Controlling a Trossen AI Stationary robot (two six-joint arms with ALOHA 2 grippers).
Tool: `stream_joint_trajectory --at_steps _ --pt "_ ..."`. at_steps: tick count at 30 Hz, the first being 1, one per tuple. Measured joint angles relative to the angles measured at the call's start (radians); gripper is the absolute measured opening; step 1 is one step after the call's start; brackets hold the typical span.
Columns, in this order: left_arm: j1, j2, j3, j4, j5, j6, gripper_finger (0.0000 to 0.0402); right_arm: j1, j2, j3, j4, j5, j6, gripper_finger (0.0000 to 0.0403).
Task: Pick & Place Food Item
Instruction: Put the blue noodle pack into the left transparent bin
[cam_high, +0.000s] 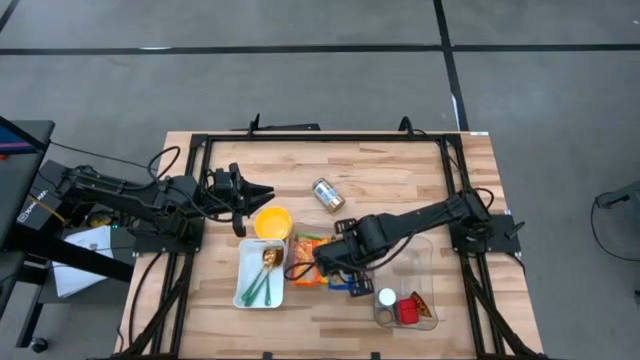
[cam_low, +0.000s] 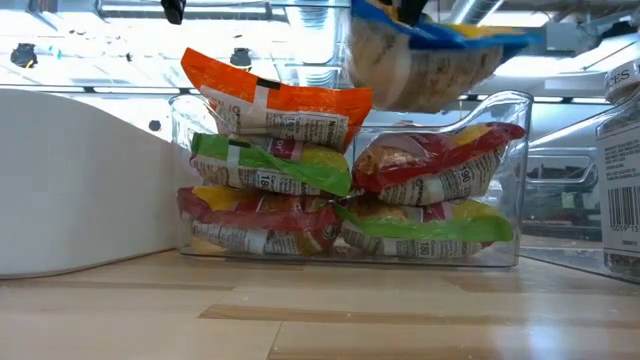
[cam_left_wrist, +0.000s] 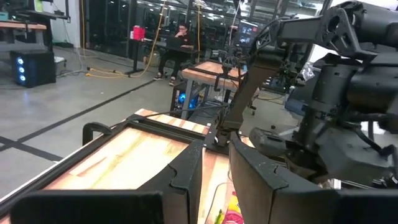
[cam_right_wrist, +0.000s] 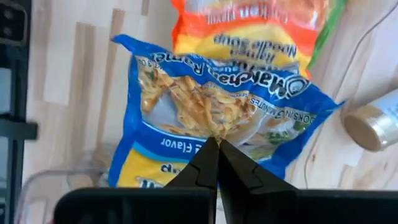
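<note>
Right tool (cam_right_wrist: 217, 144) has its two fingers pressed together on the blue noodle packet (cam_right_wrist: 211, 112), pinching only the thin wrapper near the middle. In the low view you see this packet (cam_low: 425, 60) hanging in the air, above the clear bin (cam_low: 500, 110) that holds the other noodle packets, so it is lifted free and touches nothing below. From above, the right tool (cam_high: 335, 262) is over the middle of the worktop (cam_high: 400, 175), between the white tray (cam_high: 247, 290) and the clear box (cam_high: 428, 300) with the small items.

Because the pinch holds only a fold of wrapper, the packet can swing or slip. I judge you should move slowly and keep the wrist level, without quick turns. Carry it high enough to pass the bin wall and the orange packet (cam_low: 275, 100) on top of the pile. Where it should go, the pictures do not tell; choose the place first, then bring the packet straight over it and lower until it rests before you let the fingers spread.

Left tool (cam_high: 262, 190) waits near the yellow bowl (cam_high: 272, 222), its fingers a little apart and holding nothing. Keep it there, so the two arms do not meet. Mind also the can (cam_high: 328, 194) lying on the worktop.
</note>
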Motion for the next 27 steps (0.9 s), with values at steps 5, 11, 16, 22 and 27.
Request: stream_joint_trajectory --at_steps 5,11,16,22,27 --pt "0.001 0.0 0.0 0.0 0.0 0.0 0.0076 -0.035 -0.049 -0.073 0.015 -0.03 -0.026 0.0" --pt "0.001 0.0 0.0 0.0 -0.005 0.002 0.0076 -0.064 -0.172 -0.288 0.194 -0.092 -0.03 0.0" --pt "0.002 0.0 0.0 0.0 -0.008 0.007 0.0076 -0.069 -0.205 -0.387 0.289 -0.102 -0.029 0.0" --pt "0.015 0.0 0.0 0.001 -0.008 0.006 0.0076 -0.102 -0.189 -0.391 0.295 -0.159 -0.052 0.0" --pt "0.023 0.0 0.0 0.006 -0.008 0.006 0.0076 -0.117 -0.192 -0.429 0.33 -0.18 -0.063 0.0"
